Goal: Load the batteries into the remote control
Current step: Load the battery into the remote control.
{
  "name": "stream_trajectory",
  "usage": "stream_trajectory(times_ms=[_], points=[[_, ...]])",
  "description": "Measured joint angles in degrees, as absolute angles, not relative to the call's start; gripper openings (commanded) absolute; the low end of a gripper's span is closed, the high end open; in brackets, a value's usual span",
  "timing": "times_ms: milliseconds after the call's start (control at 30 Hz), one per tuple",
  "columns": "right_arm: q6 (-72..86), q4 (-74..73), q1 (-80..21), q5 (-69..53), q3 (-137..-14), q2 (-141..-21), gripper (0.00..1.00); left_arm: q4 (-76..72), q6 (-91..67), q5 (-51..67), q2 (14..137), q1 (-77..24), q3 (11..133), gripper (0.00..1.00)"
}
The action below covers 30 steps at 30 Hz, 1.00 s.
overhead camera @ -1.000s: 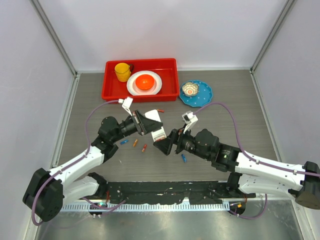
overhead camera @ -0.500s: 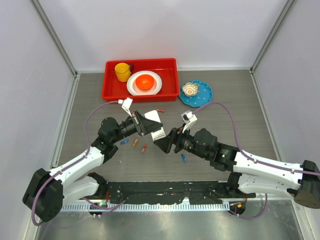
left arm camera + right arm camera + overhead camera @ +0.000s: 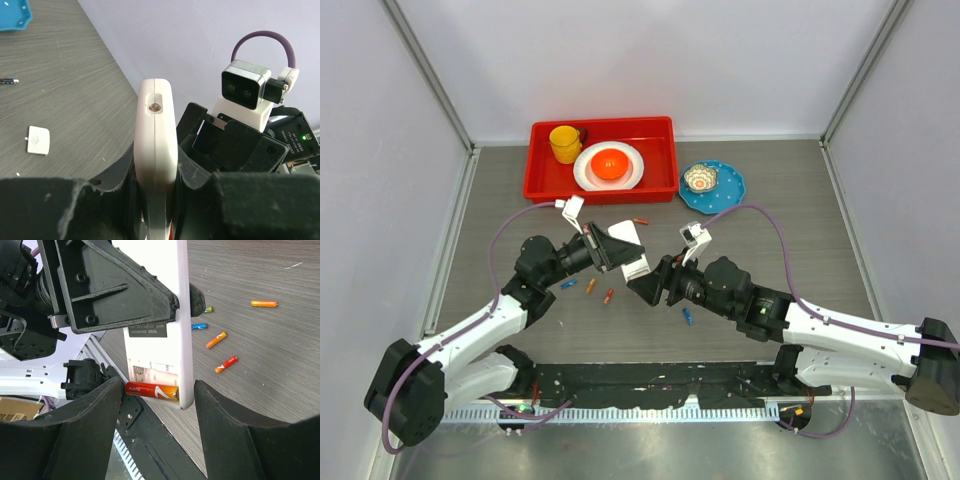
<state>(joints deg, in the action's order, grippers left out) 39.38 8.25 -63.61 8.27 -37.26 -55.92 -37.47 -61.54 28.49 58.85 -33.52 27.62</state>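
The remote control (image 3: 156, 145) is smooth white plastic w/ a satin sheen and a moulded seam down the edge. Pads (image 3: 55, 205) on my left claw (image 3: 156, 200) look like rough black foam, matt, frayed at the rims. My right claw (image 3: 157, 390) has matt black plastic fingers (image 3: 75, 430). The battery (image 3: 150, 389) has a glossy orange-red wrap. The table (image 3: 260, 350) is matt grey wood-grain. The tray (image 3: 545, 185) is glossy red plastic.
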Motion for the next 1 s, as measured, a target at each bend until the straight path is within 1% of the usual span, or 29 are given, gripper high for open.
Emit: stream_trajectory(times_ms=[300, 367, 533, 867, 1000], points=[[39.4, 8.6, -63.6, 8.4, -37.3, -55.9, 0.63, -37.5, -61.5, 28.5, 58.7, -33.5, 27.4, 0.00], [39.4, 8.6, -63.6, 8.4, -37.3, -55.9, 0.65, -37.5, -61.5, 28.5, 58.7, -33.5, 27.4, 0.00], [39.4, 8.6, -63.6, 8.4, -37.3, -55.9, 0.66, -37.5, -61.5, 28.5, 58.7, -33.5, 27.4, 0.00], [39.4, 8.7, -63.6, 8.4, -37.3, -56.7, 0.63, -37.5, -61.5, 28.2, 58.6, -33.5, 27.2, 0.00], [39.5, 8.7, -63.6, 8.4, -37.3, -56.7, 0.58, -37.5, -61.5, 28.1, 58.5, -33.5, 27.2, 0.00]])
